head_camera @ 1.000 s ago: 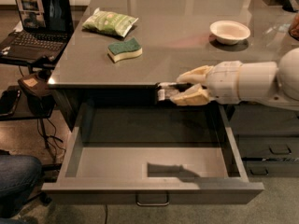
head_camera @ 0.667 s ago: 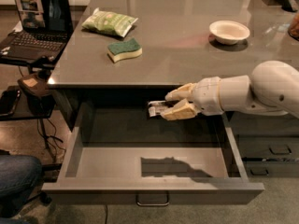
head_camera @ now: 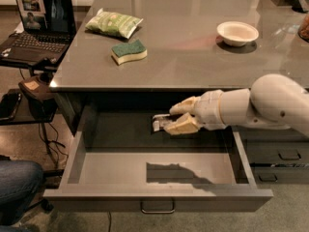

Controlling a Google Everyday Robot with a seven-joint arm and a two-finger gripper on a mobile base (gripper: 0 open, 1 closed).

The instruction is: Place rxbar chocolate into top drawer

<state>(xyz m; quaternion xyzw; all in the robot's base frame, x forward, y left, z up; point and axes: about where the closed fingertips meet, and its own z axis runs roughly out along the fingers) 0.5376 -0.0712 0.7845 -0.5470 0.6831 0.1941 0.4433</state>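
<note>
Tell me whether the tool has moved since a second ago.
Yes. The tool, holding the rxbar chocolate, has moved down and left from the table edge into the top drawer.

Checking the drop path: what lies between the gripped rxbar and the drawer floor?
Nothing: camera view shows the gripper holding the rxbar chocolate above bare floor of the top drawer.

One gripper (head_camera: 169,120), above the back of the one top drawer (head_camera: 159,199), clamped on one rxbar chocolate (head_camera: 158,123). One robot arm (head_camera: 251,108). On one table (head_camera: 193,71): one green chip bag (head_camera: 114,23), one green-and-yellow sponge (head_camera: 129,51), one pale bowl (head_camera: 237,33). One open laptop (head_camera: 36,23) at left. Two narrower drawers (head_camera: 277,149) at right, one handle on each.
</note>
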